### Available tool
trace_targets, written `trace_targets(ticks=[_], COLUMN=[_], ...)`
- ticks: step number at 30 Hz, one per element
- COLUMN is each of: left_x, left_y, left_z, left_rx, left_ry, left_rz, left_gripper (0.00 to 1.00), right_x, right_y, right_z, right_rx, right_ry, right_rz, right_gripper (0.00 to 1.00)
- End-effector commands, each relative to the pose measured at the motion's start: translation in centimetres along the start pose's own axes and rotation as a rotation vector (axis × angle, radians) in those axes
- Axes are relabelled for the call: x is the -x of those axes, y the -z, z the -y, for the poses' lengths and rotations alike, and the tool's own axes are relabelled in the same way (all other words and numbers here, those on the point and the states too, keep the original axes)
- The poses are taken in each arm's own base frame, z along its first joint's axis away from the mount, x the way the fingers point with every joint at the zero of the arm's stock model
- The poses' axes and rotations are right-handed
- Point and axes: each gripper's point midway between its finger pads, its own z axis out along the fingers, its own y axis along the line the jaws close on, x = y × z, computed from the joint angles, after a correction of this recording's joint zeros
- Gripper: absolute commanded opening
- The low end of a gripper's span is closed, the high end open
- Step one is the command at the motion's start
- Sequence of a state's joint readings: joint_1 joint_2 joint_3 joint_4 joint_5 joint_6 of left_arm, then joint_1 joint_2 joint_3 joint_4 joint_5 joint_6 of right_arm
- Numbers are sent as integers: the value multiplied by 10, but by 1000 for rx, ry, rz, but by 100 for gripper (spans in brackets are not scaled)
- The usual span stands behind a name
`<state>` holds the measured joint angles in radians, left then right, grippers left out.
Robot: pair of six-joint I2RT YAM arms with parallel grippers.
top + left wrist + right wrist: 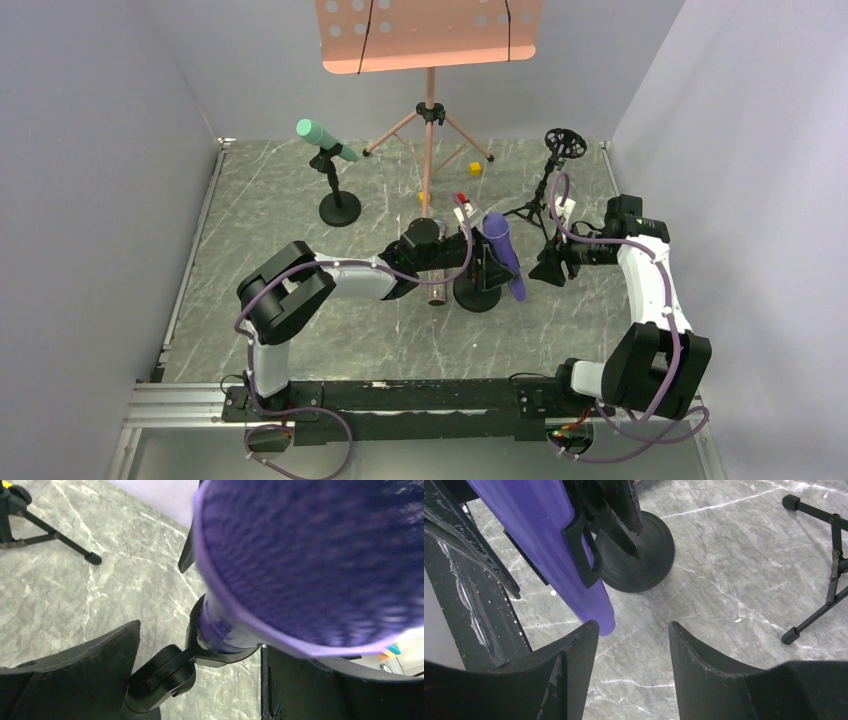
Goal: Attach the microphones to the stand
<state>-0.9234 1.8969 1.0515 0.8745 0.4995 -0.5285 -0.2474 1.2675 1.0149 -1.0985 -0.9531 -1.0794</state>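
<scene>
The purple microphone (pixel 503 250) is sitting tilted in the clip (pixel 581 550) of the desk stand (pixel 639 555). The left gripper (pixel 200 645) is gaping wide around its handle, and the right gripper (pixel 633 627) is hovering open and empty beside its tail. Either gripper brushing it on the way out could be levering it loose or tipping the stand.

— The left arm (pixel 330 278) and right arm (pixel 645 280), mounted on the black rail (pixel 400 397)?
— White shells, black joints; purple cables (pixel 440 282) loop along both.
— The right gripper (pixel 634 630)?
— Matte black wedge fingers (pixel 569 675), scuffed.
</scene>
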Motion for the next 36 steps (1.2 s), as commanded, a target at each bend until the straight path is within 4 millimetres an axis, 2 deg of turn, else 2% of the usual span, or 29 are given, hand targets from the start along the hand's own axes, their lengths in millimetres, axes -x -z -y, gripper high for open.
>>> trace_targets(ticks=[1, 5, 8, 24, 33, 36], left_x=[16, 31, 35, 32, 37, 33], left_y=[3, 13, 18, 63, 77, 83], left_z=[6, 8, 12, 5, 11, 13], left_rx=[-5, -18, -24, 108, 60, 31], left_ry=[13, -27, -83, -334, -348, -377], left_rz=[25, 75, 78, 63, 88, 73], left_gripper=[99, 99, 99, 99, 99, 99], right_x=[15, 14, 13, 12, 11, 11], right_y=[4, 3, 3, 1, 1, 0], right_z=[0, 1, 1, 1, 1, 1], right_rx=[8, 12, 12, 18, 20, 21], right_ry=[49, 45, 45, 43, 40, 40], right_rz=[44, 39, 39, 44, 43, 44], right_gripper=[59, 59, 59, 59, 59, 59])
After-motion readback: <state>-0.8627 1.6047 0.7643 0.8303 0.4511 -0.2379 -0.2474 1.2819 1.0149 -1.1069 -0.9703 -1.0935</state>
